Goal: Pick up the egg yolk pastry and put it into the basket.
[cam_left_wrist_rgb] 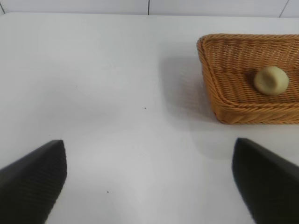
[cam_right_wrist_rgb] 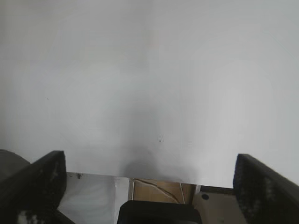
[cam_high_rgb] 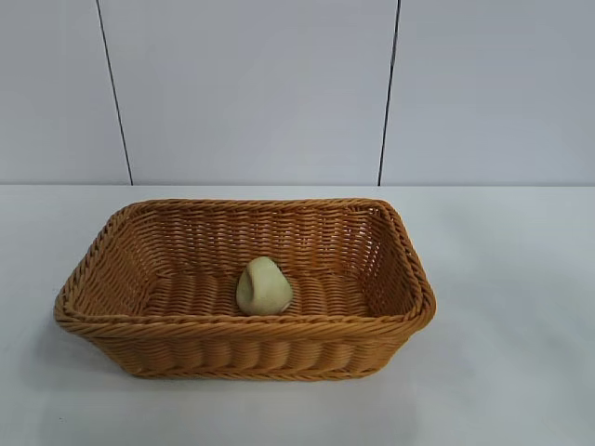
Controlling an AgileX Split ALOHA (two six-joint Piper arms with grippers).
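The left end effector (cam_left_wrist_rgb: pixel 149 182) hangs released over bare surface (cam_left_wrist_rgb: pixel 107 93), its two dark fingers (cam_left_wrist_rgb: pixel 35 179) set wide apart with nothing between them; each finger is a blunt wedge with a finely ribbed, matte face. The right end effector (cam_right_wrist_rgb: pixel 149 186) is likewise released and empty, its dark fingers (cam_right_wrist_rgb: pixel 39 179) spread wide over the surface's edge (cam_right_wrist_rgb: pixel 154 177), past which a patch of floor and a loose cable show. Neither end effector shows in the exterior view.

The surface is smooth, matte and white, with a few tiny dark specks. On it stands the basket (cam_high_rgb: pixel 139 243), a rectangular tray of golden-brown woven wicker with rounded corners, a braided rim and sides that slope outward. Its weave runs in tight horizontal rows.

The egg yolk pastry (cam_high_rgb: pixel 264 286) lies inside the basket, on its floor near the middle. It is a small, pale yellowish-cream lump, rounded, smooth and matte, with a shallow crease across its face.

Behind the surface is a pale panelled wall (cam_high_rgb: pixel 251 88) with thin dark seams. No writing can be read anywhere.
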